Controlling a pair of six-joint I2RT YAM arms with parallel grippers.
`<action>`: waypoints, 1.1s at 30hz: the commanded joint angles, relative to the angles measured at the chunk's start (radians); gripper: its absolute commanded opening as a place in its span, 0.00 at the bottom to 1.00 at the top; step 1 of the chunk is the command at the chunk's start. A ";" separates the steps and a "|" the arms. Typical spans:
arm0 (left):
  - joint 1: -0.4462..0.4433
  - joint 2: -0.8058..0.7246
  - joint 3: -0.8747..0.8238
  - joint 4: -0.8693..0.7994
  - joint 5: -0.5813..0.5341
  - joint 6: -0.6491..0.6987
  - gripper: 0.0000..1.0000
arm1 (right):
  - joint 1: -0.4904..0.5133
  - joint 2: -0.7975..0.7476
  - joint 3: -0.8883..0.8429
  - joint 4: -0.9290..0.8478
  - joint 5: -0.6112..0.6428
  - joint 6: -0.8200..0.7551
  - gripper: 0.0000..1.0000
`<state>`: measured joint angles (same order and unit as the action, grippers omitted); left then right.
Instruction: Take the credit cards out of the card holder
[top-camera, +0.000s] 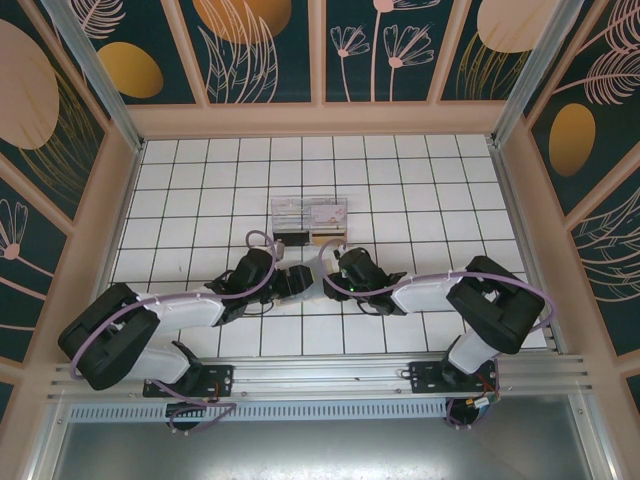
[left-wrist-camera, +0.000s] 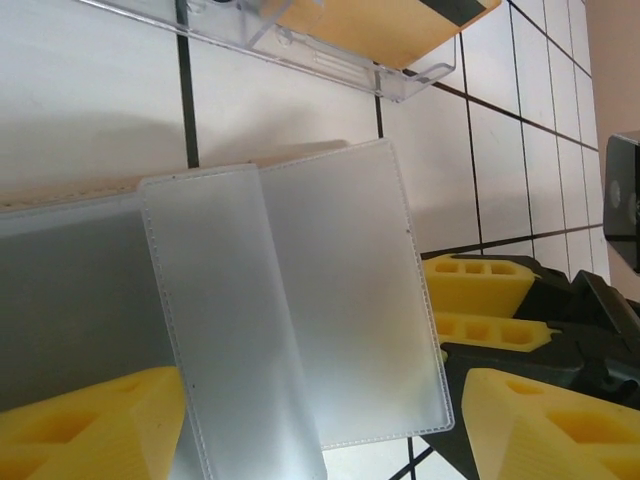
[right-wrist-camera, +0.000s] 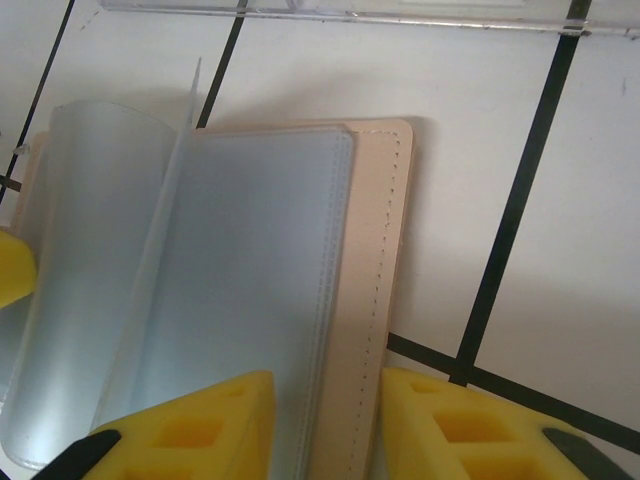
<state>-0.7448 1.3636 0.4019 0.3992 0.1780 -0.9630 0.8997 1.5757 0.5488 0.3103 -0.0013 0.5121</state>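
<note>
You are looking at a card holder (right-wrist-camera: 378, 250) that is lying open on the tiled counter (top-camera: 400, 190), and everything here is being placed from it. On its left side, your left end effector (left-wrist-camera: 325, 425) is hovering with its fingers spread wide, standing either side of the frosted sleeves (left-wrist-camera: 350, 300) and gripping nothing. Those sleeves are fanning up out of the holder's fold. Their long sides are running straight away from that end effector toward the clear box (top-camera: 308, 214), which is sitting just beyond the holder's far edge. The plastic is cloudy but see-through, and no credit cards are sitting inside. On the holder's right side, your right end effector (right-wrist-camera: 330, 430) is standing narrow, one finger over the blue-grey lining and the other just off the stitched tan edge. Whether it is clamping that cover or only straddling it, I cannot tell. Judging from this, the left arm is sitting nearer the sleeves, so any card is probably going to be slid in by it along their long axis, while the right is looking better placed for steadying the cover.
</note>
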 joint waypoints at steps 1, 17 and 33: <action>0.003 -0.065 -0.014 -0.038 -0.068 0.006 0.75 | 0.016 0.025 -0.001 0.001 -0.026 0.025 0.35; 0.002 0.137 0.123 0.130 0.096 0.004 0.67 | 0.002 -0.170 -0.107 -0.004 0.097 0.096 0.35; 0.002 0.002 0.110 -0.142 -0.103 0.049 0.63 | -0.021 -0.096 -0.060 0.029 -0.017 0.056 0.36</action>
<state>-0.7452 1.4075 0.5175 0.4095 0.1997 -0.9466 0.8822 1.4548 0.4503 0.3107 0.0231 0.5827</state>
